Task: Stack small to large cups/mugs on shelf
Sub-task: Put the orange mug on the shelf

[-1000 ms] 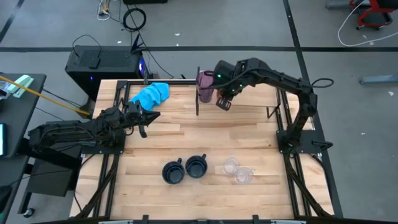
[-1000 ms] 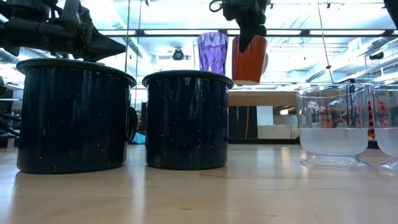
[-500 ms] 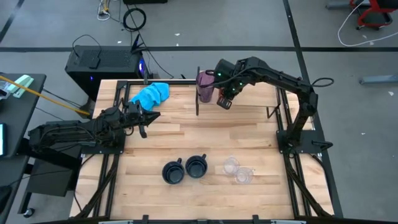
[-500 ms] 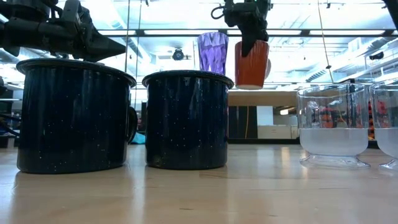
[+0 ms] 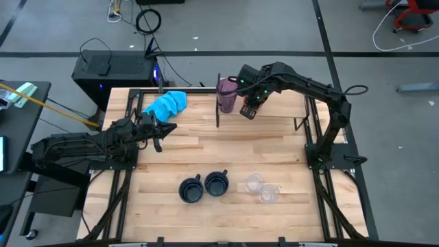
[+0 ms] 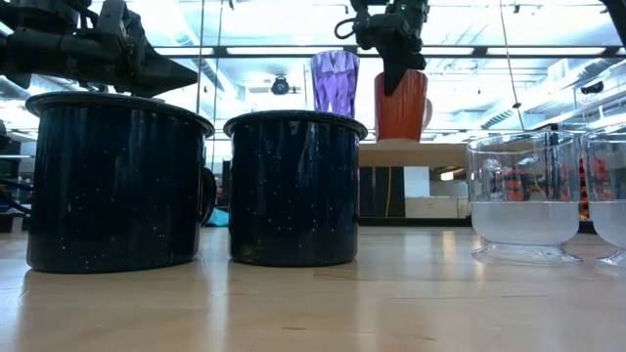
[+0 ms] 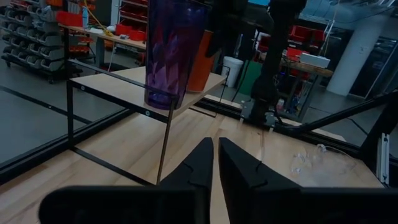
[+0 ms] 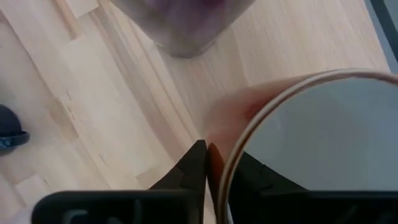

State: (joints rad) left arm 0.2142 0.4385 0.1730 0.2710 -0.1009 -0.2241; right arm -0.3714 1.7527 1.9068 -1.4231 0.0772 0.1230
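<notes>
The orange mug with its white inside stands upright on the shelf, right beside the purple tumbler, which also stands on the shelf. My right gripper is above the mug, part open astride its rim. Two dark navy mugs and two small clear cups stand on the tabletop near the front edge. My left gripper waits shut at the table's left, pointing level toward the shelf and touching nothing. My right gripper straddles the orange mug's rim, on the side nearest the purple tumbler. One finger is outside the wall and the other inside. The fingers come from above, pointing steeply down. The mug is upright with its base on the shelf.
A bright blue cloth lies at the table's far left corner. The shelf's thin black uprights stand between the left arm and the cups on the shelf. Bare shelf board lies to the right of the orange mug.
My right gripper has sunk a little with the orange mug, which stayed upright. The mug hung just above the shelf board before and now sits on it beside the purple tumbler.
</notes>
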